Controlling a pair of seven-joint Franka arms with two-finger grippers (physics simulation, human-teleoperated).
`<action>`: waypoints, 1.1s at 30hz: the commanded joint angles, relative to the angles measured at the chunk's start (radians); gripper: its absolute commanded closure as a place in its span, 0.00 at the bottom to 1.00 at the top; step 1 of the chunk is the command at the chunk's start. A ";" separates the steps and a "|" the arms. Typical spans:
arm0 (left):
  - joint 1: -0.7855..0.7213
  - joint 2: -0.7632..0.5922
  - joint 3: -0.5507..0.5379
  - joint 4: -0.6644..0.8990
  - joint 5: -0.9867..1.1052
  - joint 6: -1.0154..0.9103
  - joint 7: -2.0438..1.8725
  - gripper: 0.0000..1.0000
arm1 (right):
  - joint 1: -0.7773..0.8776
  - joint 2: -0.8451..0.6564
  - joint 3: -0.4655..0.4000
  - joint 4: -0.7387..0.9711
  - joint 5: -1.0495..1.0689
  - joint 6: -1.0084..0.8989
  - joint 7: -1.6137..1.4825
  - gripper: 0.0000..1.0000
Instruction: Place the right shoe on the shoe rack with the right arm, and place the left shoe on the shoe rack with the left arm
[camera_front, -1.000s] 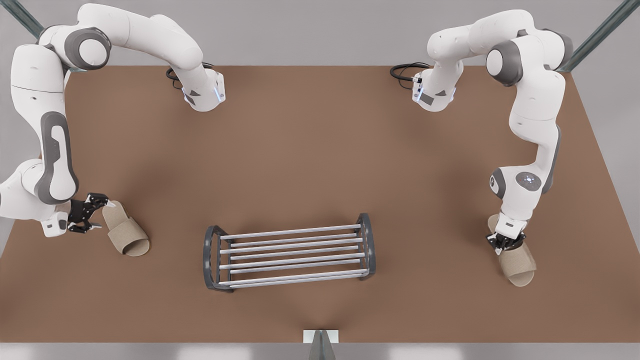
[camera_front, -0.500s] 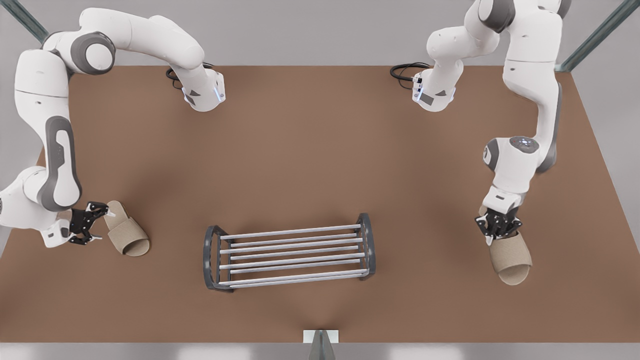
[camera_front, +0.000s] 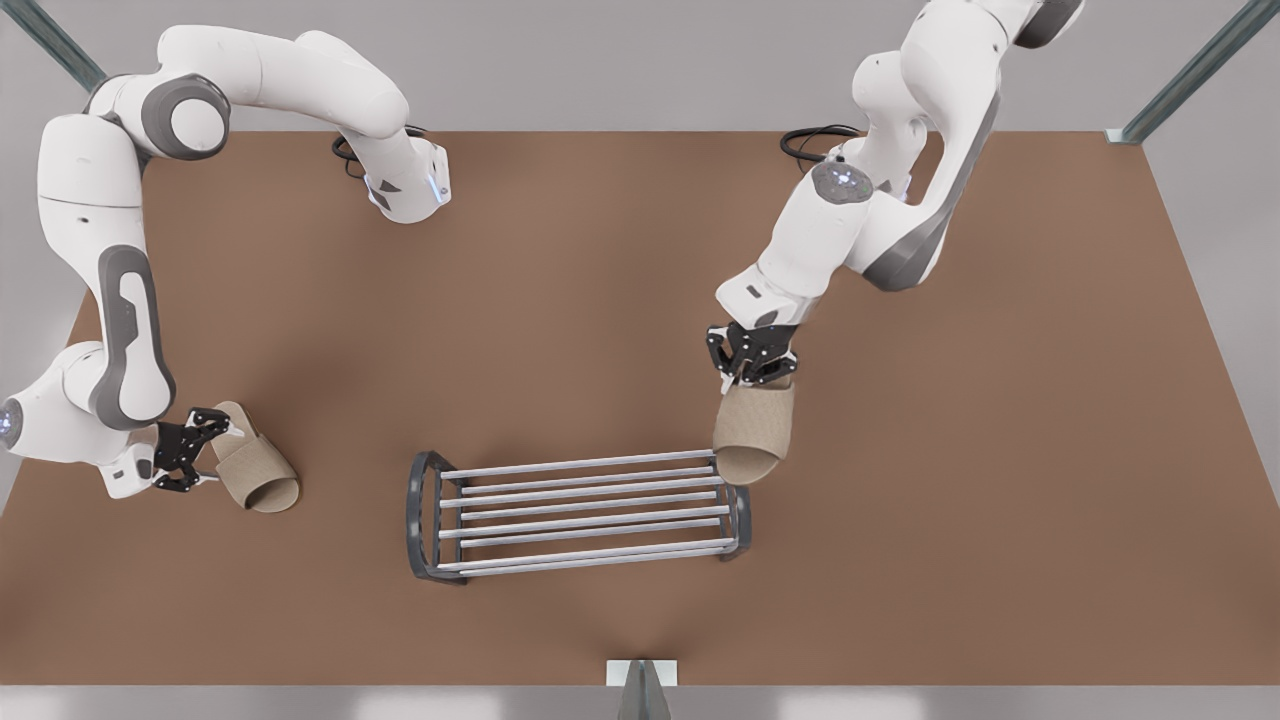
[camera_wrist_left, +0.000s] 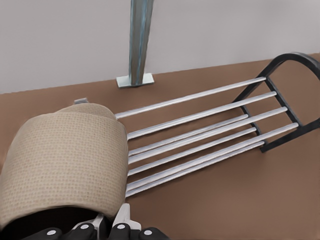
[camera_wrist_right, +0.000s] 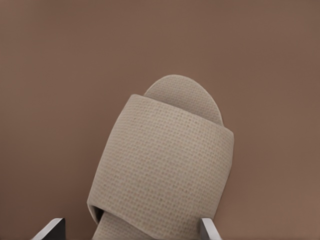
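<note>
Brown matte worktop (camera_front: 600, 280) carried everything, backed by a plain grey wall, with slanted metal struts at the far corners and an upright metal post (camera_front: 640, 690) at the near edge. Black cables (camera_front: 815, 140) lay coiled by an arm base. The shoe rack (camera_front: 580, 510) stood near the middle, its silver bars bare. The left hand (camera_front: 752, 372), at the front view's right, was clamped on the heel of the beige woven left shoe (camera_front: 752, 430), whose toe overlapped the rack's end frame there; whether they touched could not be told. At the front view's left, the right hand (camera_front: 190, 452) sat low with fingertips (camera_wrist_right: 52, 227) spread apart at the heel of the right shoe (camera_front: 255, 470), which lay flat on the worktop, well apart from the rack.
</note>
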 joint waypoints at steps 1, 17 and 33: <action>-0.025 0.061 -0.004 0.049 0.083 -0.086 -0.685 0.79 | 0.000 0.002 0.000 0.001 0.000 0.006 -0.011 0.00; -0.179 0.289 -0.013 0.253 0.415 -0.072 -1.001 0.79 | 0.006 0.057 0.000 0.044 0.000 0.008 -0.011 0.00; -0.283 0.555 0.072 0.578 0.590 -0.080 -1.046 0.79 | 0.009 0.080 0.000 0.059 0.001 0.008 0.011 0.00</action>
